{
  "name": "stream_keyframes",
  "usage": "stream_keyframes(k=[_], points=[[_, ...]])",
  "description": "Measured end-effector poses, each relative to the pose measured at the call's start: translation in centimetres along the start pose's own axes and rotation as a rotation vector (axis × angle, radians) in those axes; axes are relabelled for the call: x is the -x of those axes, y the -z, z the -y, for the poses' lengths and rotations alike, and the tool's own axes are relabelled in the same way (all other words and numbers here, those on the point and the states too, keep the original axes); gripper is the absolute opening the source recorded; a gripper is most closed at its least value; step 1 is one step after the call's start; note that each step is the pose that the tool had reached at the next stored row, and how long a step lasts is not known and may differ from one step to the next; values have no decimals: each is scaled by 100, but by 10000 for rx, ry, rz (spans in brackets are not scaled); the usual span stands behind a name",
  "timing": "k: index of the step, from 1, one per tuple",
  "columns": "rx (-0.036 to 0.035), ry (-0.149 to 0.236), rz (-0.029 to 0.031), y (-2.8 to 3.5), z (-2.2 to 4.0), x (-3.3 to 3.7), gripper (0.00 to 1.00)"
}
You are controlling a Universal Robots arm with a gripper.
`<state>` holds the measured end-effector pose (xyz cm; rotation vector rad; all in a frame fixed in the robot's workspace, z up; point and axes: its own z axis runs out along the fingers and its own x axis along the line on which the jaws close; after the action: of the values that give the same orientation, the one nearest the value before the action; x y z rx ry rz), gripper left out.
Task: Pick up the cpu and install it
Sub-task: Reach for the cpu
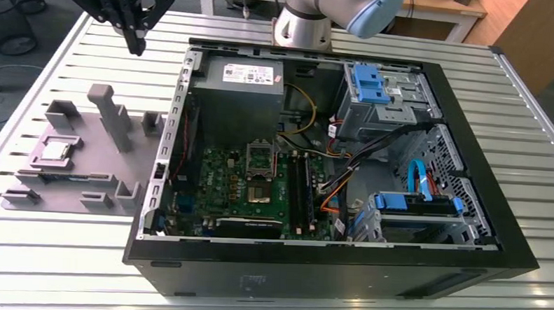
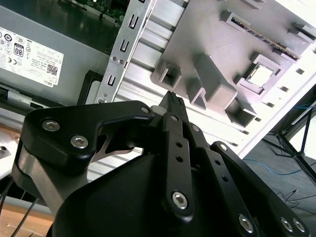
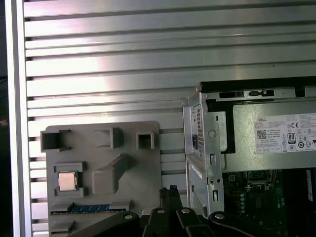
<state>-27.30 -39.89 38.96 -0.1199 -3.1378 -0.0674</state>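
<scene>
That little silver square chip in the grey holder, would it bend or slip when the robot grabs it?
The cpu looks like a flat, metal-topped square, so it is probably stiff and light. Its shiny top may be slippery. It lies flat in a recess of the grey holder, so it is unlikely to roll or tip.

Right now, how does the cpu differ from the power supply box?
The cpu is a small flat square; the power supply is a big box. The cpu sits in the grey holder outside the case; the power supply sits inside it. Both are grey metal.
</scene>
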Motion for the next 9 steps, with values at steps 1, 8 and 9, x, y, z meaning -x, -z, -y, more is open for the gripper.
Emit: stream_keyframes(k=[1, 8, 9], points=[[-1, -1, -4, 0, 0, 0, 11], [-28, -16, -358, 0, 0, 0, 11], [-28, -16, -360, 0, 0, 0, 11]])
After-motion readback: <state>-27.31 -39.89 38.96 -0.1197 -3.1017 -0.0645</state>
